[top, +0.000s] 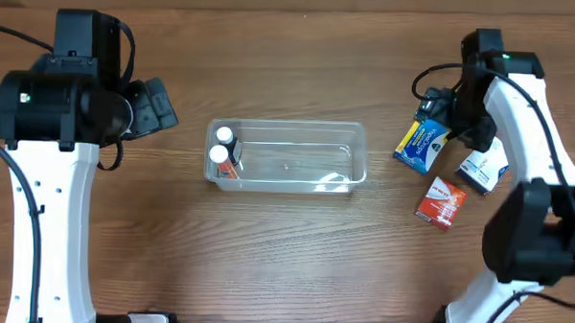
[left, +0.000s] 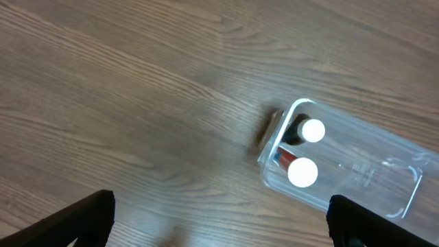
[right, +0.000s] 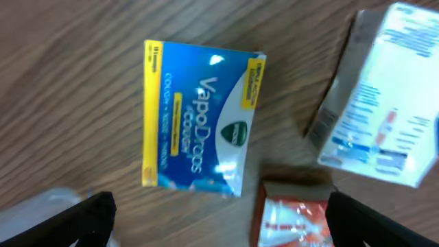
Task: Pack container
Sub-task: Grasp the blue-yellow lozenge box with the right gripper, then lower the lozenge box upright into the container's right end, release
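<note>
Overhead — container (top: 298,125) mid-table, bare table (top: 284,248) along every rim edge; left gripper (left: 221,223) and right gripper (right: 219,219) both spread wide.

Blue packet (top: 421,145), white box (top: 483,170), red packet (top: 441,202) lie close.

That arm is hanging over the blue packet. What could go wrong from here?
The blue packet lies flat on the table, so the open right gripper might fail to pinch it. The white box and red packet lie close by; the gripper could nudge them. In the container, two bottles stand upright at one end; a dropped packet might topple them.
</note>
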Controlling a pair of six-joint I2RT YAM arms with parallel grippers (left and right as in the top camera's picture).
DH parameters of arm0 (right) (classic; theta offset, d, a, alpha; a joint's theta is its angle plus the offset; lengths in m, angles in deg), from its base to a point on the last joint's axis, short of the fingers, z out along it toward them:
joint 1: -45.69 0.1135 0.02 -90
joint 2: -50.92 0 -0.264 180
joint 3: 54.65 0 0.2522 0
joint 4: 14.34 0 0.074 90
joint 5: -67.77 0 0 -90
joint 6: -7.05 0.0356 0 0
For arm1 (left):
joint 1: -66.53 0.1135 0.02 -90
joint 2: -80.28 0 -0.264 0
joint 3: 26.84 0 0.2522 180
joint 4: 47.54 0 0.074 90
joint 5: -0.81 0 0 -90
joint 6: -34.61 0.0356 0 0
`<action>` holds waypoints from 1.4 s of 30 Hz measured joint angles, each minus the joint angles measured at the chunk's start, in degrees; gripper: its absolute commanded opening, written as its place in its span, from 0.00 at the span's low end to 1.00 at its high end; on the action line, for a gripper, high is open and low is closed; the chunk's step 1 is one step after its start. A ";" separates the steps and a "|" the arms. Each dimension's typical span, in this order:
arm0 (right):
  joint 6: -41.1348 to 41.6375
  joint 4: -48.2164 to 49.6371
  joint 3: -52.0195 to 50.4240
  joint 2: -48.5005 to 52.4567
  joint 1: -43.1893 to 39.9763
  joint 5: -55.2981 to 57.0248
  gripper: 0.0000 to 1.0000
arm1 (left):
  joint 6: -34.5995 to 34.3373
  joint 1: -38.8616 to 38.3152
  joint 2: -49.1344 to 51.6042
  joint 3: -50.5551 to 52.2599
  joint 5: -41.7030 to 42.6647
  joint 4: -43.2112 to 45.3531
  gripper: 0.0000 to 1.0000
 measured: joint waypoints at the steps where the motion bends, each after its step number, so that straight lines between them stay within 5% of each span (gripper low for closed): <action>1: -0.48 0.31 0.00 1.18 0.02 -0.22 1.00 | 0.00 0.00 0.02 0.55 0.04 0.37 1.00; 24: -1.92 9.16 -2.67 12.26 1.11 -1.51 1.00 | 0.02 0.00 0.11 1.09 1.31 1.57 1.00; 31: -2.21 9.62 -2.69 12.26 3.13 -1.53 0.79 | 0.02 0.00 0.11 1.09 1.53 1.57 1.00; 42: -2.95 1.51 -2.69 6.71 3.56 -1.51 0.75 | 0.02 0.00 0.11 1.09 1.53 1.53 1.00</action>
